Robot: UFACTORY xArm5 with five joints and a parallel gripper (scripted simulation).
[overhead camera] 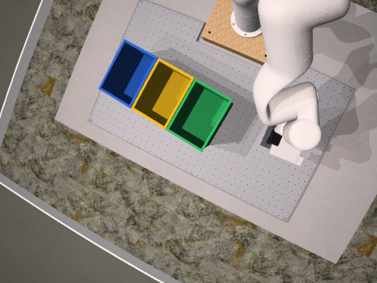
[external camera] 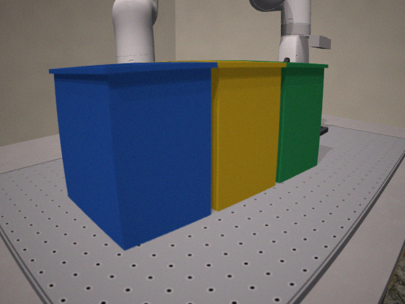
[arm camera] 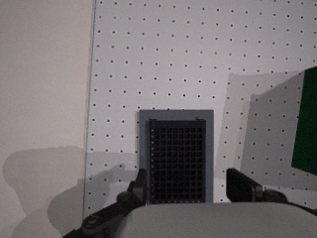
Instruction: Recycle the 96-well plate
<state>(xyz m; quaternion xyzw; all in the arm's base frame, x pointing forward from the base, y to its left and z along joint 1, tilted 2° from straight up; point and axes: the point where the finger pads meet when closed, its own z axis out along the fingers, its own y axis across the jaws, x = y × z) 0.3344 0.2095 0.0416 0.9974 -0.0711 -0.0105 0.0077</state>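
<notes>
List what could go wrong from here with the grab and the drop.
1. The open gripper hangs over the black plate in its grey nest; a crooked close could tilt or jam it.
2. The green bin stands between nest and yellow bin; a low carry could knock it.
3. The bins touch, so an early release may land in green.

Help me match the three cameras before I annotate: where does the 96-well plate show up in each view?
Top: 96-well plate right of centre, mostly under the arm's wrist.
Exterior: not identifiable; the bins hide that spot.
Wrist: 96-well plate low centre, in its grey nest, between the open gripper fingers.
Shared landmark: the green bin, at the wrist view's right edge.
</notes>
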